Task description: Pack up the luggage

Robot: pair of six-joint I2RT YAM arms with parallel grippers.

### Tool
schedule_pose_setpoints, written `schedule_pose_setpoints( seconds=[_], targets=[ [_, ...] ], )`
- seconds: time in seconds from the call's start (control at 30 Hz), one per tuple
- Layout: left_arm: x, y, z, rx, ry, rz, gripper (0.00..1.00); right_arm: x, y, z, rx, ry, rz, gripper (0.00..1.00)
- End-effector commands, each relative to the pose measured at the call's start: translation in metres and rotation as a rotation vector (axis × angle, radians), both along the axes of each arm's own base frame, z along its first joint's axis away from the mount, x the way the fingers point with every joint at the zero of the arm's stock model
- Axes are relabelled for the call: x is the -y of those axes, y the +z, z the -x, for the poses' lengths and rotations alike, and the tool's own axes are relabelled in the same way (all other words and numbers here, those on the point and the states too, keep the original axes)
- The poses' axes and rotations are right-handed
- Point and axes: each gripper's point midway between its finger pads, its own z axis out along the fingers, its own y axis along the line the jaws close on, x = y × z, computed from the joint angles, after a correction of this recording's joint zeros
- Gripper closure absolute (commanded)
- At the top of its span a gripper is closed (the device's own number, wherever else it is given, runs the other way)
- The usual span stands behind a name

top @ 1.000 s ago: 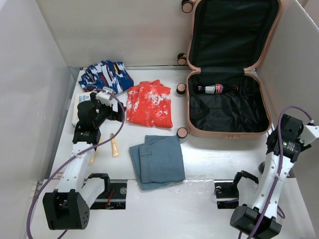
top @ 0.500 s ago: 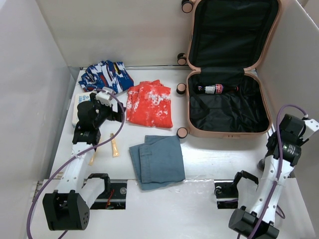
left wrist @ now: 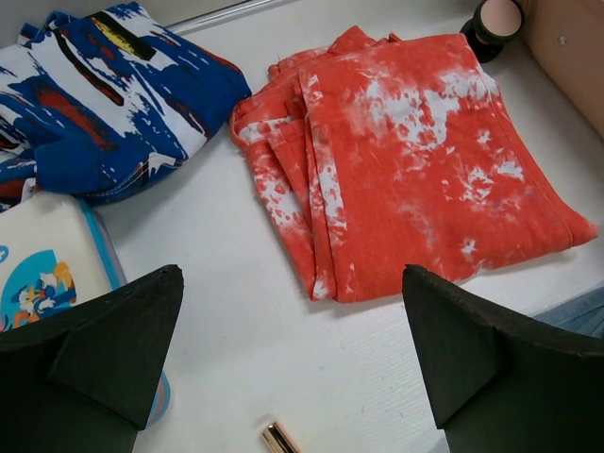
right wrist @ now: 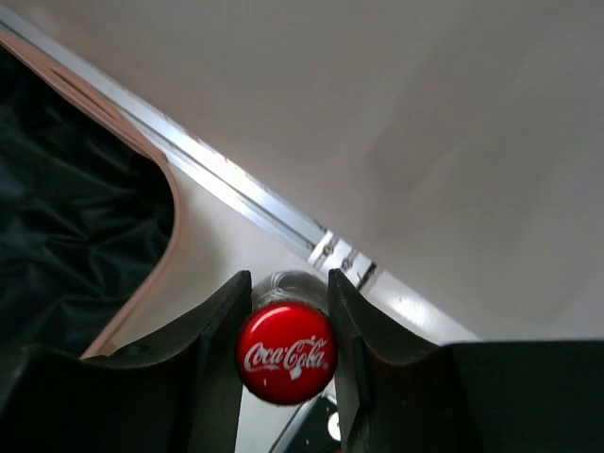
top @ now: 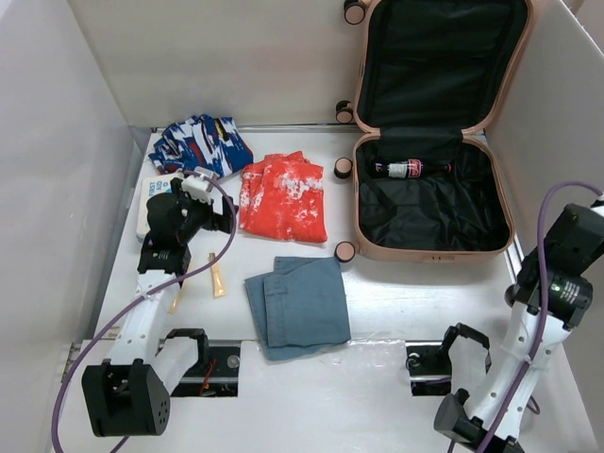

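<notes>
— What has changed over the last second?

— Only the right arm [top: 564, 274]; in the top view it has swung out toward the right wall and risen, so it now stands outside the near right corner of the luggage [top: 425, 253]; the left arm has barely stirred.

— Is it carrying anything?

— Yes; the wrist view shows the right gripper [right wrist: 287, 283] pinching a red-capped bottle [right wrist: 286, 352], one finger on each side of the cap; the luggage rim [right wrist: 172, 226] shows to the left of the fingers.

— And the luggage itself?

— Open at the far right of the table, lid propped up against the back wall; a packed bottle [top: 408, 169] already lies along its far edge on the black lining.

— So what does the lift mean?

— Most likely a second bottle is on its way in; it has yet to be carried over the rim and laid down.

— The left side?

— The left gripper [left wrist: 293, 274] is spread wide and empty, hovering near the orange garment [left wrist: 415, 179]; the blue patterned garment [top: 200, 142] and the denim shorts [top: 298, 305] also wait unpacked.
</notes>
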Motion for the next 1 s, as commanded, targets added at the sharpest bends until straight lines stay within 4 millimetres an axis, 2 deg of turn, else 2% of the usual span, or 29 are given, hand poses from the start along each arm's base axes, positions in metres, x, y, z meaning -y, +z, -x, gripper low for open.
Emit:
schedule_pose_setpoints(
  seconds=[0.0,0.1,0.13,0.23,0.3,0.37,0.4,0.47,0.5,0.57,0.6,0.63,0.67,0.7,0.77,0.8,0.83,0.87,0.9,0.93,0.97],
  targets=[
    [0.002,0.015,-0.004,0.074,-0.022,-0.002,0.0,0.004,0.1,-0.006,0.233,0.033,0.193,1.0],
    [0.003,0.01,-0.003,0.059,-0.019,0.008,0.0,0.008,0.118,-0.011,0.232,0.041,0.217,1.0],
    [0.003,0.01,-0.002,0.055,-0.017,0.017,0.0,0.007,0.131,-0.01,0.256,0.04,0.233,1.0],
    [0.003,0.006,-0.001,0.046,-0.017,0.018,0.0,0.007,0.156,-0.026,0.298,0.095,0.249,1.0],
    [0.001,-0.001,-0.002,0.027,-0.008,0.015,0.0,0.009,0.166,-0.048,0.33,0.14,0.237,1.0],
    [0.0,-0.009,-0.002,0.009,0.003,0.013,0.0,0.001,0.178,-0.068,0.391,0.218,0.21,1.0],
    [0.0,-0.012,-0.003,0.0,0.003,0.013,0.0,0.004,0.177,-0.085,0.42,0.23,0.179,1.0],
    [-0.002,-0.016,-0.002,-0.009,0.002,0.016,0.0,-0.01,0.186,-0.11,0.471,0.312,0.146,1.0],
    [-0.002,-0.017,-0.004,-0.009,0.002,0.016,0.0,-0.011,0.182,-0.133,0.474,0.341,0.124,1.0],
    [-0.002,-0.016,-0.006,-0.011,0.002,0.016,0.0,-0.019,0.186,-0.155,0.486,0.366,0.113,1.0],
    [-0.002,-0.017,-0.004,-0.024,0.002,0.016,0.0,-0.044,0.195,-0.173,0.504,0.44,0.103,1.0],
    [-0.005,-0.013,-0.008,-0.026,0.011,0.016,0.0,-0.053,0.191,-0.196,0.486,0.457,0.104,1.0],
    [-0.005,-0.015,-0.009,-0.035,0.008,0.005,0.0,-0.058,0.194,-0.205,0.49,0.435,0.116,1.0],
    [-0.007,-0.017,-0.01,-0.052,0.018,0.002,0.0,-0.086,0.195,-0.232,0.511,0.506,0.104,1.0],
    [-0.009,-0.018,-0.012,-0.069,0.027,0.0,0.0,-0.106,0.197,-0.254,0.557,0.552,0.079,1.0],
    [-0.011,-0.017,-0.013,-0.074,0.043,-0.006,0.0,-0.116,0.192,-0.267,0.574,0.584,0.054,1.0],
    [-0.014,-0.023,-0.012,-0.109,0.054,-0.01,0.0,-0.125,0.176,-0.28,0.574,0.603,0.02,1.0],
    [-0.014,-0.02,-0.014,-0.115,0.054,-0.01,0.01,-0.132,0.178,-0.296,0.652,0.615,-0.018,1.0],
    [-0.017,-0.02,-0.014,-0.123,0.073,-0.017,0.01,-0.141,0.17,-0.306,0.672,0.648,-0.052,1.0],
    [-0.02,-0.026,-0.011,-0.149,0.084,-0.031,0.01,-0.144,0.152,-0.317,0.663,0.648,-0.085,1.0],
    [-0.02,-0.023,-0.011,-0.146,0.081,-0.039,0.01,-0.148,0.142,-0.333,0.681,0.648,-0.118,1.0]
  ],
)
